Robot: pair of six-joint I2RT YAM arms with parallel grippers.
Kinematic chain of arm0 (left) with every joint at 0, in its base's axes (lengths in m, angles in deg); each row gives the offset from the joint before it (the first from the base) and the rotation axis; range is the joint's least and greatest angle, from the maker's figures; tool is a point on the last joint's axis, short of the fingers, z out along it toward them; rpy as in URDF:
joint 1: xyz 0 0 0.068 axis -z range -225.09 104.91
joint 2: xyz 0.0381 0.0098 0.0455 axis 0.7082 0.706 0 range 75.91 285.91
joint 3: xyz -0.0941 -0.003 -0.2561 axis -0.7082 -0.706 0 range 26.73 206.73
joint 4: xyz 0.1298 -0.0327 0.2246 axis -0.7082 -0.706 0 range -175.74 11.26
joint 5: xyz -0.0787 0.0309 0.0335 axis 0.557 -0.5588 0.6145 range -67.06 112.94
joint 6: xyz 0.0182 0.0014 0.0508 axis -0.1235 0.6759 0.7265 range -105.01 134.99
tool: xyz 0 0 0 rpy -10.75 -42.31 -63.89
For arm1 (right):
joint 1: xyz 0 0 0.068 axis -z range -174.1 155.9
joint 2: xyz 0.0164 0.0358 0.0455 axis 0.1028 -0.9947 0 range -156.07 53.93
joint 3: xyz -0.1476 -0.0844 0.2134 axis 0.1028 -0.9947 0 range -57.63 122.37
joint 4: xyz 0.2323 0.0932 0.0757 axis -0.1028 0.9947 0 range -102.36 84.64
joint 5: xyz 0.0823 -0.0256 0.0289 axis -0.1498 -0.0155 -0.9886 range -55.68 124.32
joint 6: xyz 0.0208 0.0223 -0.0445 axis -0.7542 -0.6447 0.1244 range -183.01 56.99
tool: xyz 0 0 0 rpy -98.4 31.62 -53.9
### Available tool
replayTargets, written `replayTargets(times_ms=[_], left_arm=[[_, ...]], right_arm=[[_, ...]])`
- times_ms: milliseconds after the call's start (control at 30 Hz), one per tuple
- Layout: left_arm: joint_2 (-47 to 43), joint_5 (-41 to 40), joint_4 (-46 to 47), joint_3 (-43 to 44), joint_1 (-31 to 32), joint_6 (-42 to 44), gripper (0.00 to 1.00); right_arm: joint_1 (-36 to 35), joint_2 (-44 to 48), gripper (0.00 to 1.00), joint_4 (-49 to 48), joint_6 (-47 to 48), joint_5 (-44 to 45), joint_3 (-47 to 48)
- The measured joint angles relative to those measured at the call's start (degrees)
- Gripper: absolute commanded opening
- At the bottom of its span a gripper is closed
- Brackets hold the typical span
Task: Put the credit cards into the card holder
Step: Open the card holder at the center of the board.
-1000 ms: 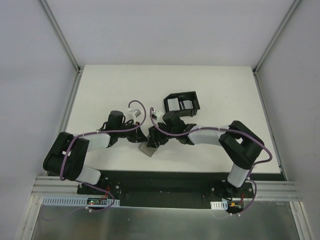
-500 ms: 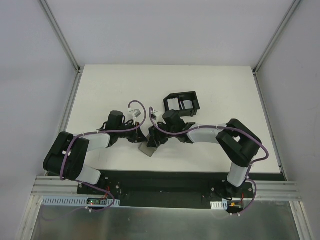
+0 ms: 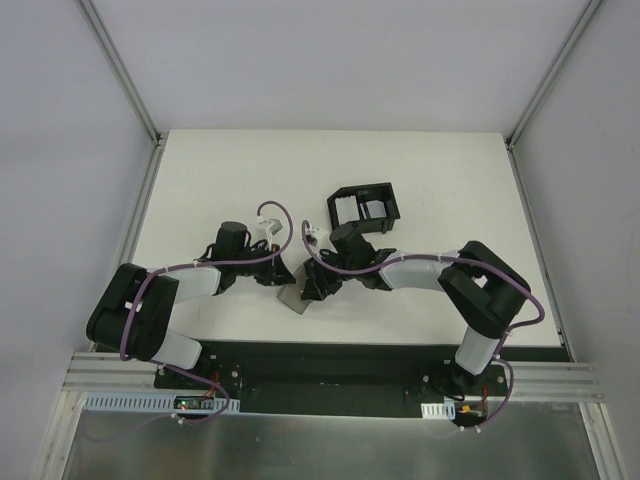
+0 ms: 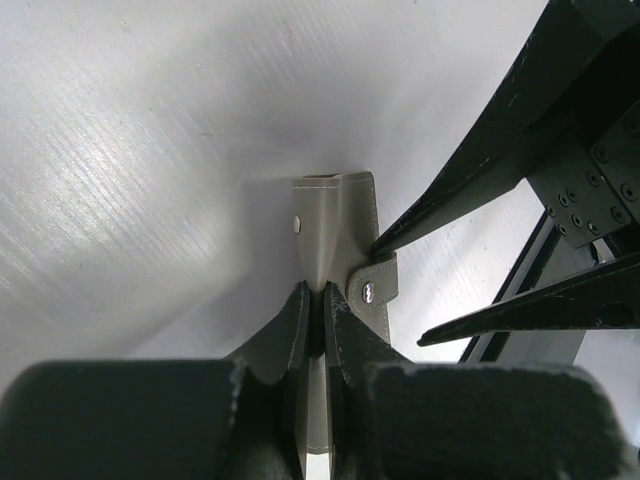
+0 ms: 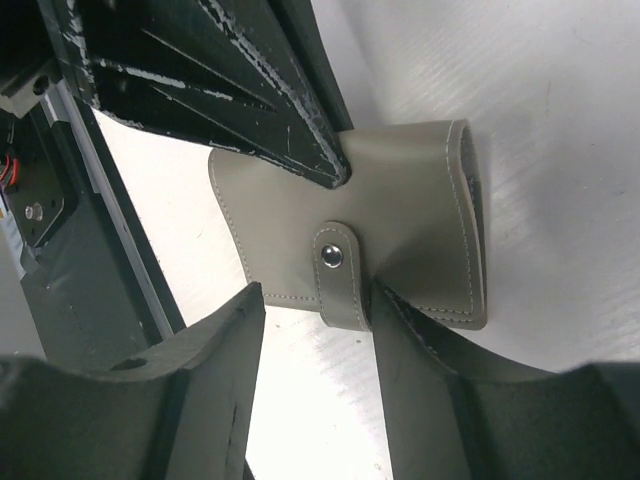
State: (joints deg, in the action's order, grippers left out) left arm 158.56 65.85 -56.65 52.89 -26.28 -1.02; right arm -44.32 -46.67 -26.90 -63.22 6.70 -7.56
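Observation:
The grey card holder lies near the table's front edge, between the two grippers. In the left wrist view my left gripper is shut on one leaf of the card holder, which stands on edge. In the right wrist view my right gripper is open around the card holder's closing tab, and one finger touches the card holder beside the tab. Whitish credit cards stand in the black tray. No gold card is in view.
The black divider tray sits just behind the right gripper. The left gripper and the right gripper are nearly touching over the card holder. The table's dark front rail runs close below them.
My right gripper has shifted slightly right and toward the front edge at the card holder. The left arm and the card holder have stayed put.

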Motion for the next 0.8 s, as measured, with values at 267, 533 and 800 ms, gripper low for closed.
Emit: replayTargets(times_ms=[267,533,800], left_arm=[[0.0,0.1,-0.1,0.0,0.0,0.0,0.00],[0.0,0.1,-0.5,0.0,0.0,0.0,0.00],[0.3,-1.5,-2.0,0.0,0.0,0.0,0.00]], right_arm=[[0.2,-0.7,0.38,-0.5,-1.3,-2.8,-0.2],[0.4,-2.4,0.10,-2.5,-2.8,-3.9,0.1],[0.6,-3.8,0.01,-3.3,-3.2,-6.9,0.8]])
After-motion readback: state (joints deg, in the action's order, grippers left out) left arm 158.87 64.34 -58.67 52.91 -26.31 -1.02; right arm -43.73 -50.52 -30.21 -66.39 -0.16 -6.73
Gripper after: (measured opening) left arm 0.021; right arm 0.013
